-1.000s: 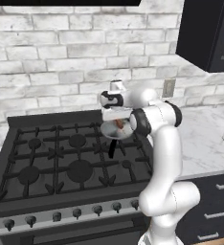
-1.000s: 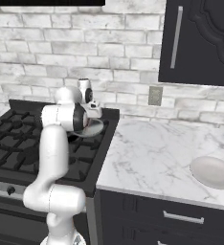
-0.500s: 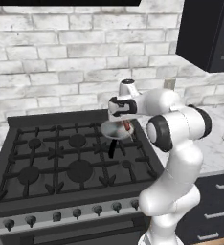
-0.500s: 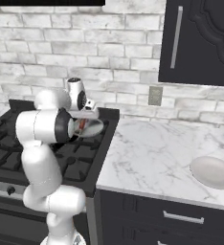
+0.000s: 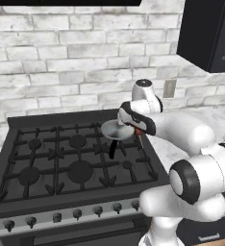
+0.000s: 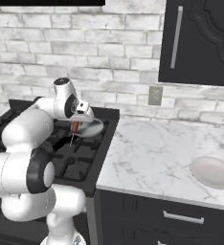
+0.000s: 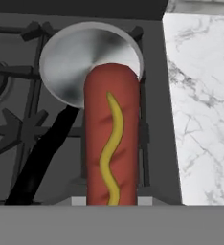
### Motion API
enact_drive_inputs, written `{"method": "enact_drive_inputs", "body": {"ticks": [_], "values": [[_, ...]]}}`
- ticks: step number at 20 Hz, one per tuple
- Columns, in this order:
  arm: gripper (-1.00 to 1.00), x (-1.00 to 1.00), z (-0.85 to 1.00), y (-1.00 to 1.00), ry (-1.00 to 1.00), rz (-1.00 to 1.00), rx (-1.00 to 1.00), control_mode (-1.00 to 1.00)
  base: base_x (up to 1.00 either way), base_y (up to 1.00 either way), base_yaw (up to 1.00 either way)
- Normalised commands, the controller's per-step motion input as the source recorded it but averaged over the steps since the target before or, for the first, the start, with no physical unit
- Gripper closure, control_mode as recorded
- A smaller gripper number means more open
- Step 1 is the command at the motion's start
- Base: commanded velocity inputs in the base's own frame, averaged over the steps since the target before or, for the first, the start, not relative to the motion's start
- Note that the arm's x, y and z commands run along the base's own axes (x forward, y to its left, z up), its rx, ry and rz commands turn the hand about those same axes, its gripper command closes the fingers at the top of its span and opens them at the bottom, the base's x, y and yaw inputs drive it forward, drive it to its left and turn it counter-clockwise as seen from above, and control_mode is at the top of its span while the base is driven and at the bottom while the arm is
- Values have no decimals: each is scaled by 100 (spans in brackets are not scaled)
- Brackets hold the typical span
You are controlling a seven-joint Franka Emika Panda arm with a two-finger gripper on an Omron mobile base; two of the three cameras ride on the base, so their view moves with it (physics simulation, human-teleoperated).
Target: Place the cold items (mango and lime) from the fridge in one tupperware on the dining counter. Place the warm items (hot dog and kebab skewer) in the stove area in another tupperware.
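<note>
A red hot dog [image 7: 110, 143] with a yellow mustard line runs up from the bottom of the hand view, hiding the fingertips. My gripper [image 5: 136, 126] is shut on the hot dog [image 5: 139, 132], which hangs from it just above the stove. Below it, on the stove's back right burner, sits a small silver pan [image 7: 80, 57] with a black handle [image 7: 42, 153]. From the right base view, the gripper [image 6: 78, 119] holds the hot dog [image 6: 75, 127] beside the pan [image 6: 91, 128]. The kebab skewer, mango, lime and tupperware are out of view.
The black gas stove [image 5: 61, 163] has raised grates and knobs along its front. A marble counter [image 6: 157, 153] lies to its right, with a pale round bowl [image 6: 212, 171] near its right end. A brick wall and a dark upper cabinet [image 6: 200, 38] stand behind.
The arm's elbow and body have swung out toward the counter side and nearer the cameras. The gripper has stayed shut on the hot dog and moved from over the pan to beside it.
</note>
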Motion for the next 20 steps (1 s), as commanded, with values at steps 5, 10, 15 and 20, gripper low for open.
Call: {"method": "enact_drive_inputs", "body": {"ticks": [5,10,15,20], "values": [[100,-84,82,-8,0,0,0,-100,0,0,0],[100,-79,75,-3,0,1,0,-100,0,0,0],[100,-72,61,0,0,6,0,-100,0,0,0],[100,-78,26,-8,0,1,0,-100,0,0,0]]}}
